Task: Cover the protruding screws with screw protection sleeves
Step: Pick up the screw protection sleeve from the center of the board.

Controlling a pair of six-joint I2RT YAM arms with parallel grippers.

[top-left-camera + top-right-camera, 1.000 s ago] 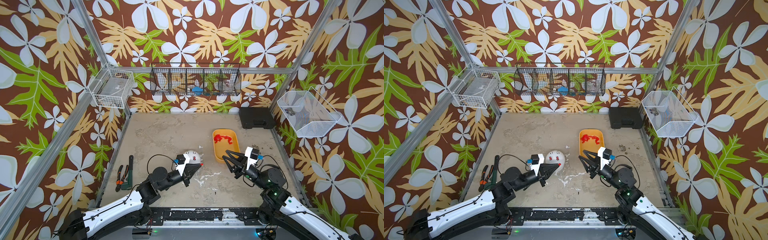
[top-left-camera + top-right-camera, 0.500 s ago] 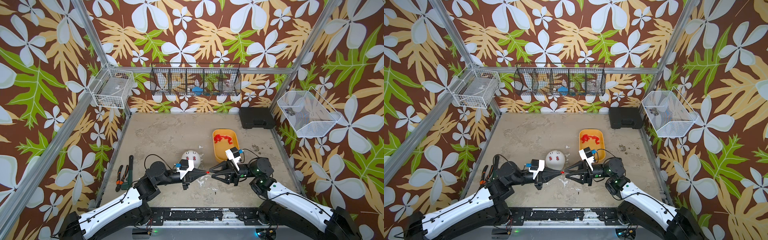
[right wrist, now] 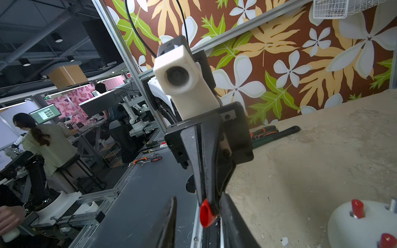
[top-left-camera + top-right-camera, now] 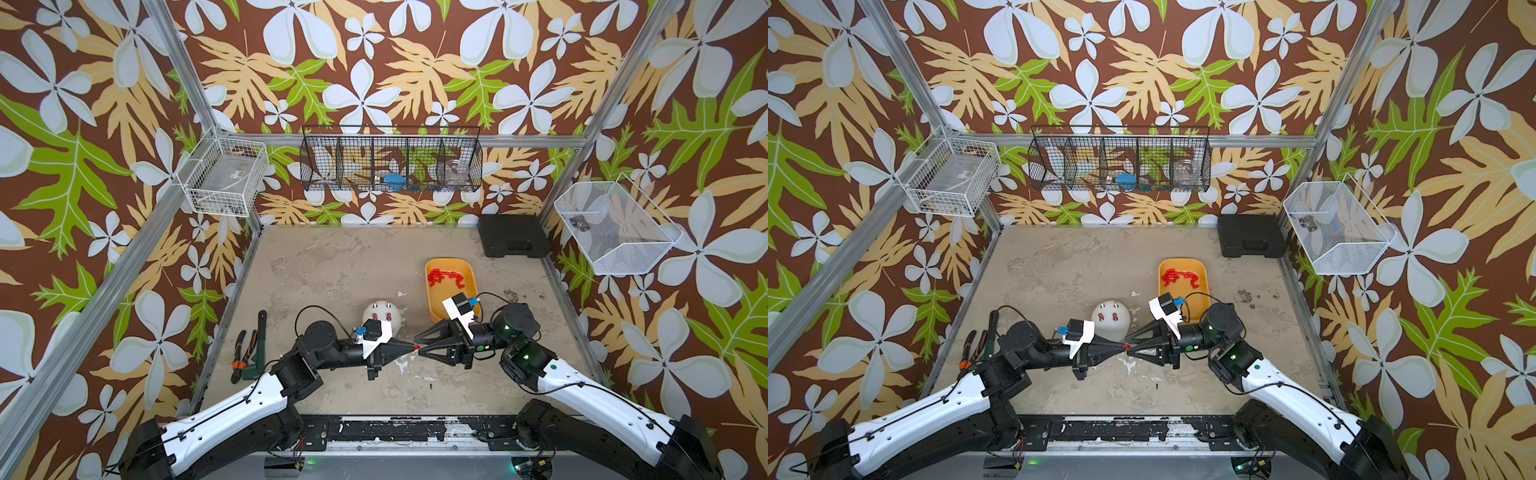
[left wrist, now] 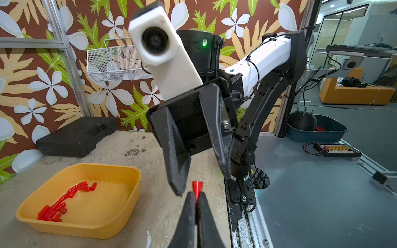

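You see the left gripper (image 3: 207, 204) facing you, its jaws pinched together on a red sleeve (image 3: 206, 213) whose open end points your way. Your own right gripper's fingers (image 3: 169, 223) stand apart on either side of that sleeve. On the bench (image 3: 311, 154) sits the white dome (image 3: 354, 227), with two red-capped screws (image 3: 357, 205) and two bare silvery screws (image 3: 393, 205). Pliers (image 3: 265, 130) lie by the bench's far edge.

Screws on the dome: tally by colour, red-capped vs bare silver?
Red-capped screws: 2
Bare silver screws: 2
Total on the white dome: 4
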